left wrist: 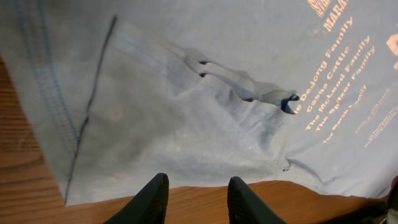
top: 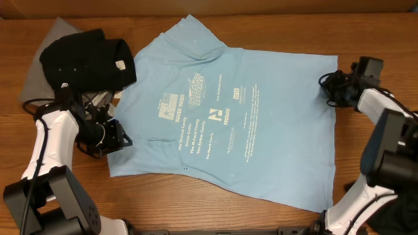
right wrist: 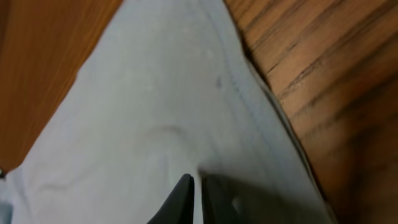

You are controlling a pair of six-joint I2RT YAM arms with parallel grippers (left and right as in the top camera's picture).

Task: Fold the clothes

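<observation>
A light blue T-shirt [top: 261, 156] with white print lies spread flat across the middle of the table. My left gripper [top: 117, 138] sits at its left sleeve edge. In the left wrist view it [left wrist: 198, 180] is open over bare wood, its fingertips just short of the shirt's [left wrist: 186, 112] edge, with nothing between them. My right gripper [top: 328, 88] is at the shirt's far right corner. The right wrist view shows it [right wrist: 196, 179] pinched shut on the pale cloth [right wrist: 155, 93] near the stitched hem.
A crumpled black shirt [top: 85, 59] lies on a grey one [top: 49, 42] at the far left, close behind my left arm. Bare wooden tabletop [top: 372, 176] shows around the blue shirt. The right arm's base stands at the lower right.
</observation>
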